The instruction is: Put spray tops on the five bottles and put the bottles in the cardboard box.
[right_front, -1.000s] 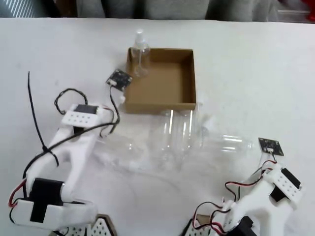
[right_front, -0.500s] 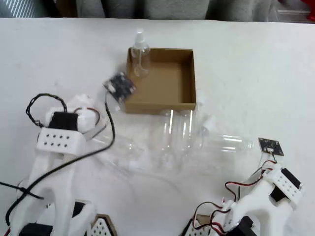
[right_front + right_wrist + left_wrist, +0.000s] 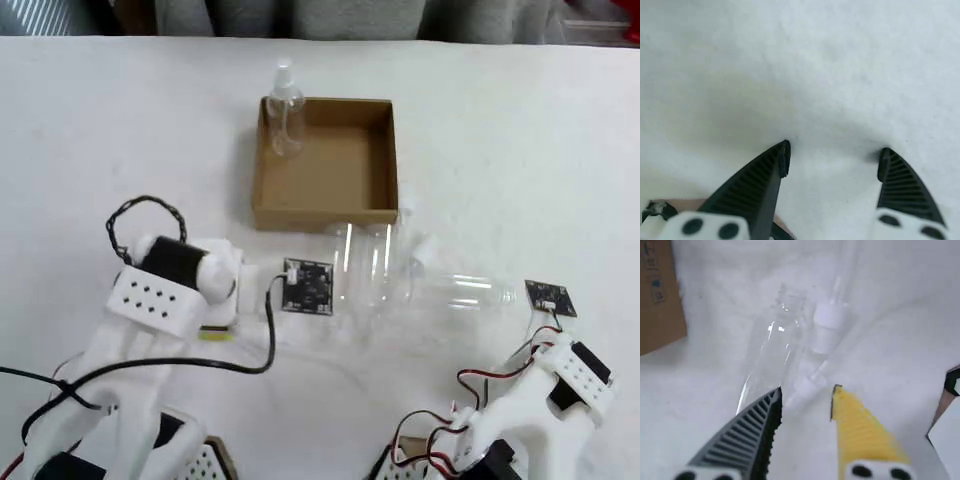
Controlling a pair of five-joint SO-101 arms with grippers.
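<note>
1. From the high view, the cardboard box (image 3: 325,215) holds one capped bottle (image 3: 285,115), upright in its far left corner.
2. Two clear bottles (image 3: 360,265) lie on the surface (image 3: 520,150) just before the box's near wall, long axes pointing at the box. A third bottle (image 3: 468,293) lies beside them, its axis running along that wall.
3. The left wrist view adds detail. The left gripper (image 3: 806,391), fingers apart, straddles a white spray top (image 3: 827,320) lying alongside an open-necked bottle (image 3: 772,340), near the box's side.
4. In the right wrist view, the right gripper (image 3: 834,149) is spread wide over bare surface.
</note>
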